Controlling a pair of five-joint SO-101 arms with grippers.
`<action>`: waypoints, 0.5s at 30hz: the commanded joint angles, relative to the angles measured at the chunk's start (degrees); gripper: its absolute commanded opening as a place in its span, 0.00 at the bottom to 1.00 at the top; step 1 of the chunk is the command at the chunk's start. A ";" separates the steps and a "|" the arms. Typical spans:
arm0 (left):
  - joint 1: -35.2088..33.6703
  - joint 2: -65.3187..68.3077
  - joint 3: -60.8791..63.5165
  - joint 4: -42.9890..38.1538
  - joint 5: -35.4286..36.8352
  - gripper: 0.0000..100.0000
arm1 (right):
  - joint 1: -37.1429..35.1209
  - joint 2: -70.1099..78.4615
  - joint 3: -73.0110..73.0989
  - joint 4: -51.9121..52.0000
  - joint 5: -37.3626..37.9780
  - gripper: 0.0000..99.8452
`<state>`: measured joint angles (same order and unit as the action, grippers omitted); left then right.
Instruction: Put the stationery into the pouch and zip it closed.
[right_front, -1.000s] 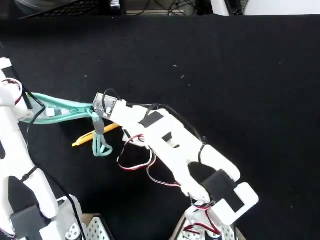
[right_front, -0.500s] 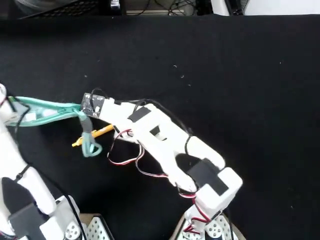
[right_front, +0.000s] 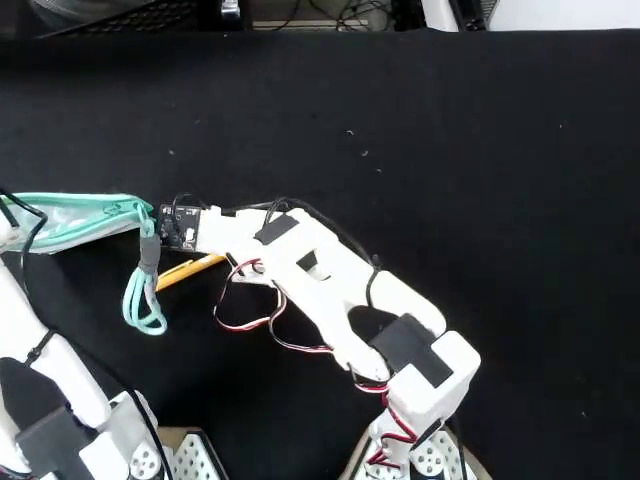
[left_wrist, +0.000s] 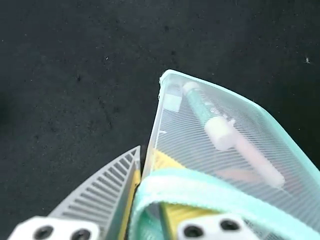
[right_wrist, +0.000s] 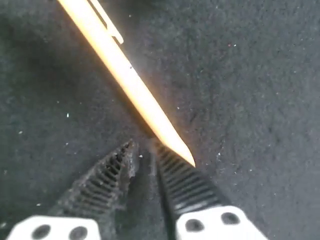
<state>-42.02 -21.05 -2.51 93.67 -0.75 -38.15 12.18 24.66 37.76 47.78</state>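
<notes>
L gripper (left_wrist: 146, 167): pinching the near edge of the pouch (left_wrist: 215, 145); one ribbed grey finger (left_wrist: 102, 192) shows outside the mesh wall, the other is hidden by the pouch
R gripper (right_wrist: 141, 145): fingers almost pressed together, just a thin slit, nothing in it; held low over the black table (right_front: 450, 150)
Pouch, high view: teal-trimmed see-through mesh, seen nearly edge-on, stretching from the L arm at the frame's left edge across to just beside the R gripper's tip
Pouch, L wrist view: broad side faces the cam, so the contents show through the mesh: a teal & white pen-like stick (left_wrist: 222, 137), a small pale block (left_wrist: 172, 100) in the far corner, sth yellow (left_wrist: 161, 165) near the gripper, a pinkish shape too faint to name
Zip: can't tell if open or closed
Strap (right_front: 143, 303): teal loop on a grey tab, hanging from the pouch end next to the R gripper, in the air above the table; high view shows it, R wrist view doesn't
Orange pen (right_front: 190, 269): on the table, outside the pouch, slanted; one end runs under the R gripper
Orange pen, R wrist view: close up w/ clip visible, pointed tip just beside one finger, not betw. the two
</notes>
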 joint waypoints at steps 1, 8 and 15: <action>-0.66 -0.70 -3.38 -0.35 0.18 0.03 | 2.90 -0.92 -0.92 -0.26 0.53 0.01; -0.66 -0.70 -3.30 -0.35 0.18 0.03 | 3.34 -0.92 -1.36 -0.35 0.26 0.03; -0.66 -0.62 -3.21 -0.35 0.18 0.03 | -1.14 4.35 -9.54 5.19 -2.02 0.32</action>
<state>-42.02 -21.05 -2.51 93.67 -0.75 -37.89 14.99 20.70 41.71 44.88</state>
